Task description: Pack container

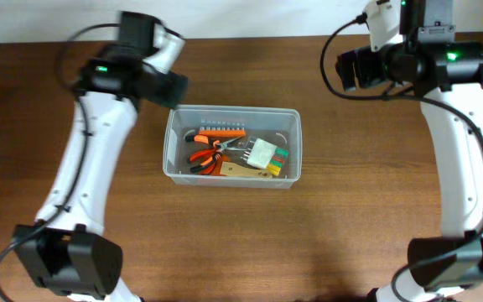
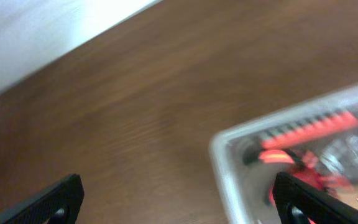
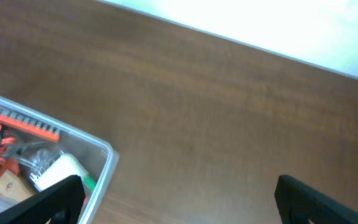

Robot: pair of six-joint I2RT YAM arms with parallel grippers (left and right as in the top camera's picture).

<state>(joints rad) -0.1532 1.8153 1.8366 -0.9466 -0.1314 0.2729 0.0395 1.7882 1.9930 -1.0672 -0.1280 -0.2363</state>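
- The container (image 1: pixel 169 153) sits in the middle of the counter (image 1: pixel 334 239), between the two arms, with its long sides running left to right.
- Inside it lie an orange bit strip (image 1: pixel 221 132), orange-handled pliers (image 1: pixel 203 158) and a white block (image 1: pixel 263 152) with coloured pieces at its right end.
- The left end effector (image 2: pixel 176 204) hovers just off the container's far left corner. Its fingers are spread wide with nothing between them.
- In the left wrist view, which is blurred, the container's corner (image 2: pixel 219 144) lies beside the right finger (image 2: pixel 298 198), and bare wood fills the gap.
- The right end effector (image 3: pixel 182 202) is well apart from the container, near the counter's far right side. It is also spread wide and empty.
- In the right wrist view, the container's corner (image 3: pixel 109 154) shows at lower left, partly behind the left finger (image 3: pixel 58 198).
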